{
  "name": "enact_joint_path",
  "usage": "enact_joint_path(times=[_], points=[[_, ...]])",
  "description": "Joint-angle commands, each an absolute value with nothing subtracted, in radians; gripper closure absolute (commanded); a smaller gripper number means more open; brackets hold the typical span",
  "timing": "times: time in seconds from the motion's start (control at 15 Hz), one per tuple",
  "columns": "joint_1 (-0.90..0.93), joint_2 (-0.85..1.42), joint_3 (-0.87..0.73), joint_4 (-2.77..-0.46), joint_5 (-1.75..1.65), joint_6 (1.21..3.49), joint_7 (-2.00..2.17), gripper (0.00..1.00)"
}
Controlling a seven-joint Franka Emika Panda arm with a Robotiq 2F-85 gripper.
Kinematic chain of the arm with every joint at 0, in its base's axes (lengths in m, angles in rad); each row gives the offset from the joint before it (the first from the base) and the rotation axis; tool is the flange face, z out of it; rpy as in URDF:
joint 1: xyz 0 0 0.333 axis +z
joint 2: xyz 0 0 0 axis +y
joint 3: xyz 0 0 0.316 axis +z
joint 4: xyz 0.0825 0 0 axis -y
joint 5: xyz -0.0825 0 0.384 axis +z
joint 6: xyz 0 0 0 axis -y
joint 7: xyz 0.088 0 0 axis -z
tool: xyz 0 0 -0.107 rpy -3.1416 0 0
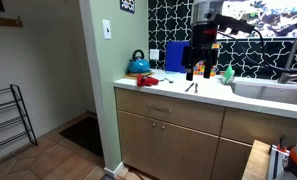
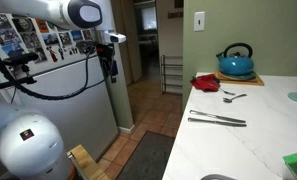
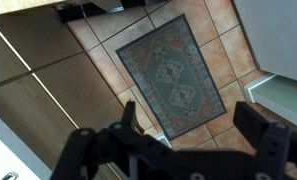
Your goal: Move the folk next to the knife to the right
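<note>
**Task not begun: fork untouched on the worktop**

At the left of an exterior view the gripper (image 2: pixel 110 66) is seen hanging off the front edge of the worktop (image 2: pixel 273 125), above the floor. This is confirmed in the wrist view, where only a rug (image 3: pixel 168 70) and tiles are shown beneath it. The jaws are spread wide and nothing is held between them. Further right, two long utensils (image 2: pixel 216 120) are laid side by side on the worktop, well apart from the gripper. The fork and the knife are judged to be this pair, though which is which cannot be told. A smaller utensil (image 2: pixel 233 97) is set just beyond them, near a red cloth (image 2: pixel 205 82) and a blue kettle (image 2: pixel 236 62). No part of the task is judged done: the approach, the grasp, the shift to the right and the release are all left.
</note>
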State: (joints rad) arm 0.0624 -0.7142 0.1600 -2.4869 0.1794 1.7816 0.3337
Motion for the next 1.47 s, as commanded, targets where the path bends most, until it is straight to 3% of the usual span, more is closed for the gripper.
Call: enact_joint_path(times=[0.0,0.8,1.4], points=[[0.056,-0.714,0.165,-2.485,0.182,1.778,0.33,0.0],[0.056,-0.714,0.165,-2.485,0.182,1.778,0.33,0.0],[-0.086,-0.448,-0.025,-2.334,0.29,1.886,0.362,0.0]])
